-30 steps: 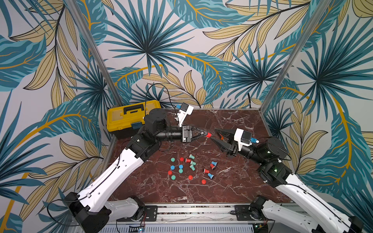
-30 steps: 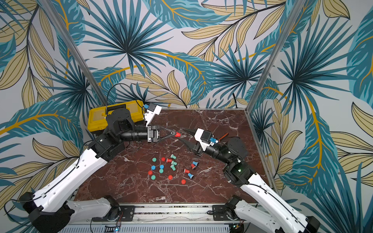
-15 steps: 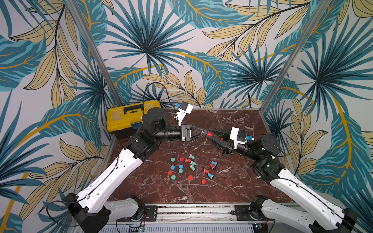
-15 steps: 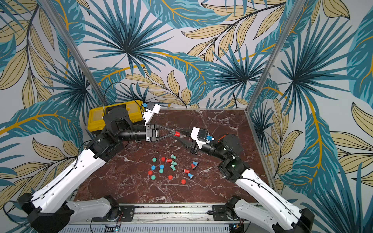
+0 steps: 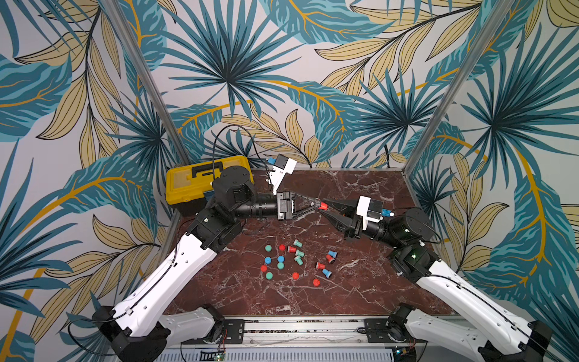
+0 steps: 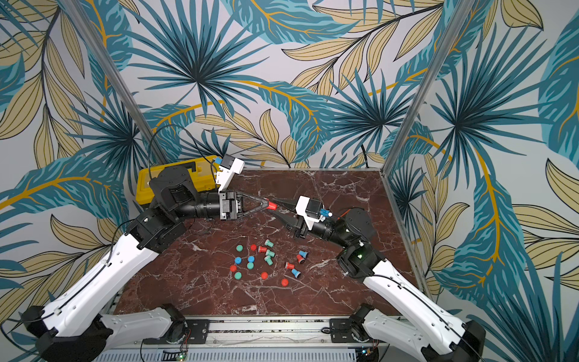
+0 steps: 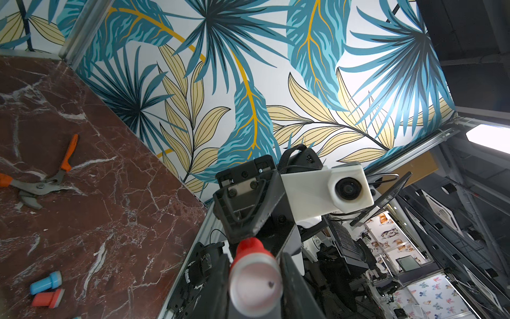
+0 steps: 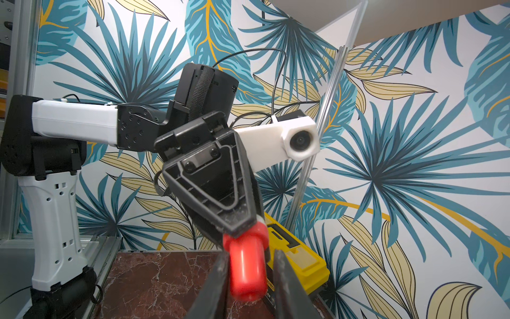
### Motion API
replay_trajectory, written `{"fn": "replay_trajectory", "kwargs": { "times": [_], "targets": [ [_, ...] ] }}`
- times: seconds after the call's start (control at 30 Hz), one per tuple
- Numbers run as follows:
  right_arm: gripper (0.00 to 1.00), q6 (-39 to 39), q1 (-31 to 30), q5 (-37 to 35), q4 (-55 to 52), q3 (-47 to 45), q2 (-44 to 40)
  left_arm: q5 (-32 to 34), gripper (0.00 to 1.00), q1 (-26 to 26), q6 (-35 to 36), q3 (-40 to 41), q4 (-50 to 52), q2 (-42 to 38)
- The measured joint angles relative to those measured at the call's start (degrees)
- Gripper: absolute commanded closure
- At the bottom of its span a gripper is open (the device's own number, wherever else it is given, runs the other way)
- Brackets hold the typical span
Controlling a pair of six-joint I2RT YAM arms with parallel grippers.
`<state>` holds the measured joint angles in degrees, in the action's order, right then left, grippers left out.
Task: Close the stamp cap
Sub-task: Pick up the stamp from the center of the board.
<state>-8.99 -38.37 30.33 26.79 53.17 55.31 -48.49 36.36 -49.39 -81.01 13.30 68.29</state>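
Starting at the near edge, the marble table (image 5: pixel 360 297) carries a scatter of loose stamps and caps (image 5: pixel 291 249) in red, blue and teal, grouped around mid-table, some upright and some tipped over.

Beyond them both arms meet above the surface.

Left gripper (image 5: pixel 317 206): jaws narrow, clamped on the flanged end of a red stamp (image 5: pixel 324 206). The stamp is held clear of the marble and points toward the right arm.

Right gripper (image 8: pixel 249 258): fingers (image 8: pixel 287 287) set narrow on either side of the stamp's free red end. The right wrist view shows one finger against it and a sliver of gap at the other, so a firm grip cannot be confirmed. Whether a cap is seated cannot be told.

Farther back, orange-handled pliers (image 7: pixel 41 182) lie flat on the marble. A yellow toolbox (image 5: pixel 188 185) sits at the far left corner.
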Motion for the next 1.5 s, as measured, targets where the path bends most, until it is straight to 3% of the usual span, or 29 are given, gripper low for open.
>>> {"fn": "replay_trajectory", "kwargs": {
  "times": [0.63,0.9,0.97,1.03,1.13,1.23,1.5],
  "targets": [
    [0.74,2.6,-0.2,2.5,5.9,0.0,2.3,-0.2,0.76,0.8,-0.2,-0.7,-0.5,0.0],
    [0.79,3.3,-0.3,2.3,6.7,0.0,2.3,0.7,0.76,1.0,-0.2,-0.7,-0.7,-0.4],
    [0.86,3.5,-0.5,2.4,7.1,0.0,2.3,1.4,0.75,1.1,-0.1,-0.6,-0.7,-0.7],
    [0.89,3.7,-0.7,2.5,7.5,0.0,2.4,2.3,0.69,1.2,-0.1,-0.1,-0.9,-1.4],
    [0.92,4.2,-0.9,2.5,8.3,0.0,2.7,3.2,0.40,1.2,0.0,0.6,-0.7,-2.4],
    [0.95,4.5,-0.9,1.9,8.8,0.0,2.6,5.0,0.26,1.0,0.5,1.2,-0.6,-3.2],
    [1.00,5.1,-0.9,-3.5,2.4,0.0,1.0,9.0,0.23,-5.8,3.7,4.3,-0.5,-7.3]
  ]
}}
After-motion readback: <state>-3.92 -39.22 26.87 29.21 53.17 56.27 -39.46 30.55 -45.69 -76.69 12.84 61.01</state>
